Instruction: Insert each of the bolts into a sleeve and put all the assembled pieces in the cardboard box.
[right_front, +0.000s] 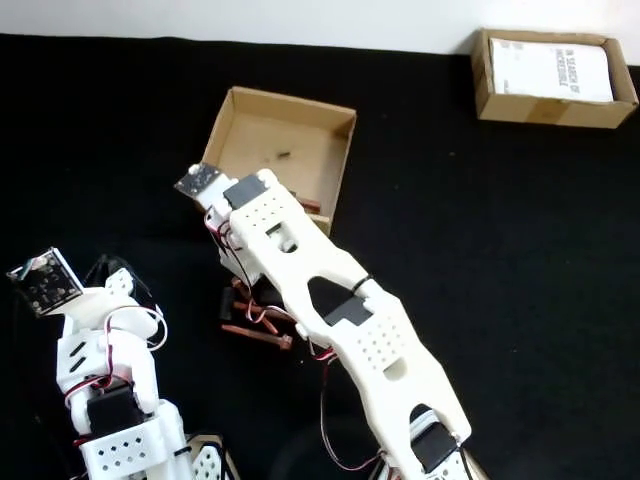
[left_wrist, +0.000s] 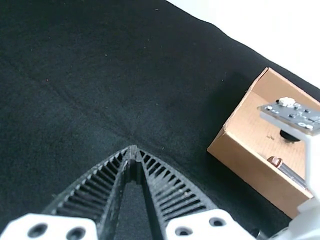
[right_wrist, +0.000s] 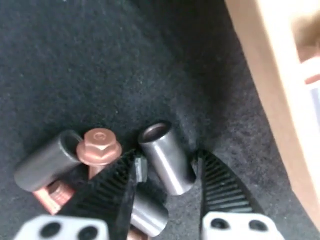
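My right gripper (right_wrist: 169, 162) is open and low over the black mat, one finger on each side of a dark grey sleeve (right_wrist: 167, 159) lying between them. Beside it stands a copper bolt (right_wrist: 100, 147) with a flanged hex head, next to a second sleeve (right_wrist: 46, 161); a third sleeve (right_wrist: 148, 216) and another bolt (right_wrist: 50, 194) lie closer to the wrist. The cardboard box (right_front: 228, 118) is just beyond this pile, its wall (right_wrist: 267, 75) near the open fingers. One assembled piece (left_wrist: 286, 171) lies inside the box (left_wrist: 250, 155). My left gripper (left_wrist: 133, 150) is shut and holds nothing, above bare mat.
A second cardboard box (right_front: 500, 100) holding a white booklet (right_front: 552, 70) sits at the far right back. The right arm (right_front: 340, 310) stretches across the table's middle, covering the parts pile. The left arm (right_front: 100, 350) is at the near left corner.
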